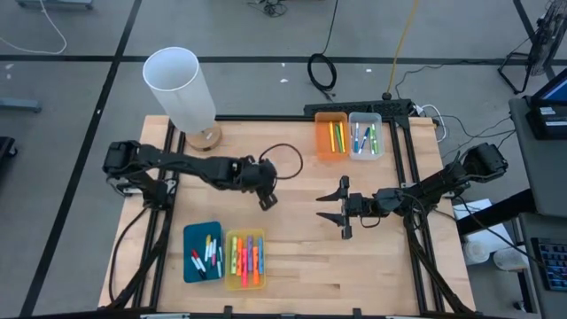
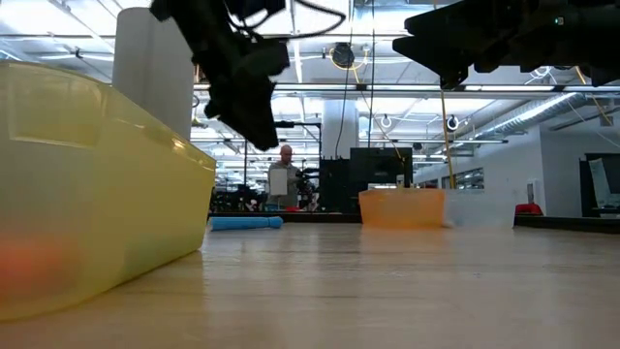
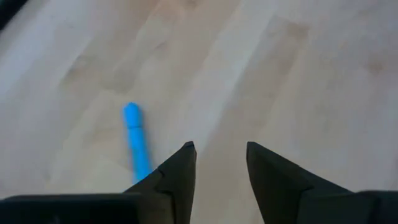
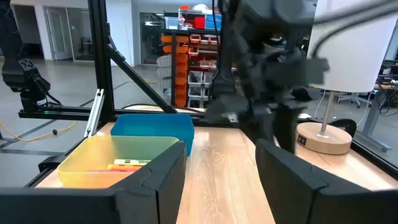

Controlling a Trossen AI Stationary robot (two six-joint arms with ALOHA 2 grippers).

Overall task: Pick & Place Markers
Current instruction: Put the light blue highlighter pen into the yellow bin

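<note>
At the near edge of the tabletop (image 1: 354, 266) sit two bins side by side: a teal bin (image 1: 202, 252) holding thin white-bodied markers (image 1: 206, 255), and just to its right a yellow bin (image 1: 244, 260) filled with highlighters (image 1: 247, 257) in orange, pink, yellow and blue.

Farther in, near the middle, the left gripper (image 1: 267, 200) hangs over bare wood with its fingers released and a clear gap between them, grasping nothing. Its wrist view shows a loose blue marker (image 3: 136, 142) lying flat on the wood just beside one finger (image 3: 177, 174), outside the gap, not between the two.

The step in hand looks like picking up this marker. To do it well, the left gripper should shift sideways until the pen's body lies in the gap, turn so the fingers close across the barrel and not along it, then come straight down before clenching. Closing from where it is would close on air above the pen and leave it untouched.

To the right, well apart, the right gripper (image 1: 342, 211) waits above the tabletop, partly open and empty.

At the far edge stand an orange bin (image 1: 331, 137) with yellow and green highlighters and a clear bin (image 1: 365, 136) with mixed markers.
</note>
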